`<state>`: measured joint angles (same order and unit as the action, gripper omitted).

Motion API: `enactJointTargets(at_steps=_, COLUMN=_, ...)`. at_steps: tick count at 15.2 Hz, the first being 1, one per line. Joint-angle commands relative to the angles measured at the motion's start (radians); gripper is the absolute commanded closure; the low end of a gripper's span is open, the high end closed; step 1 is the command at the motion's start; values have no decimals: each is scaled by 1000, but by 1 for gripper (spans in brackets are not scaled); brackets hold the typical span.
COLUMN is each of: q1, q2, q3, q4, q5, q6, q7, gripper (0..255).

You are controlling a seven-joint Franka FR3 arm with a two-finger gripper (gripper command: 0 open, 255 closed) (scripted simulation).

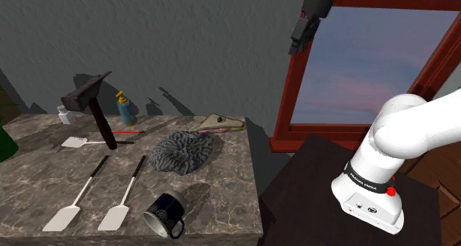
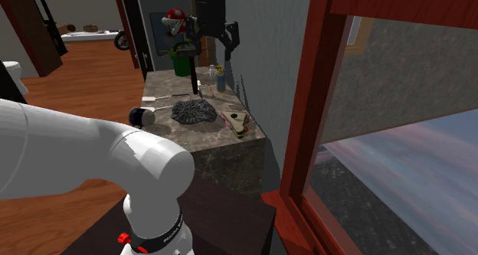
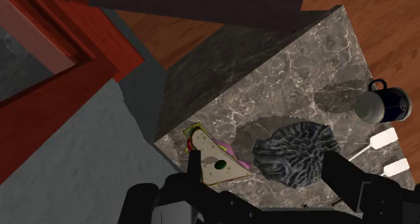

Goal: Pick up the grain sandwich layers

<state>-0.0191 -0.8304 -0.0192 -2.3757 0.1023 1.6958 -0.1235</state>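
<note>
Your gripper (image 1: 301, 38) hung high above the counter (image 1: 222, 182), fingers apart, holding nothing. The sandwich (image 1: 220, 121) lay at the wall-side edge, just beside a grey lump (image 1: 181, 152). A skewed descent could have snagged that lump or shoved the sandwich off.

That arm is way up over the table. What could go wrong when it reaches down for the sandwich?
The sandwich lies at the table's edge by the wall, so a nudge might push it off. The grey crumpled lump sits close beside it; the open gripper could snag that. Squeezing may also slide the stacked layers apart.
</note>
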Motion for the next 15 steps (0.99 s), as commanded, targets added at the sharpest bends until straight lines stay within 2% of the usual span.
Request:
enactJointTargets(at_steps=1, q1=0, q2=0, q3=0, q4=0, q5=0, q6=0, q7=0, gripper=0)
enactJointTargets(at_steps=8, q1=17, q2=216, q3=38, q4=-17, q5=5, q6=199, q7=0, gripper=0)
enactJointTargets(at_steps=15, q1=28, q2=470, q3=73, q4=29, q5=-4, q6=372, q7=7, gripper=0)
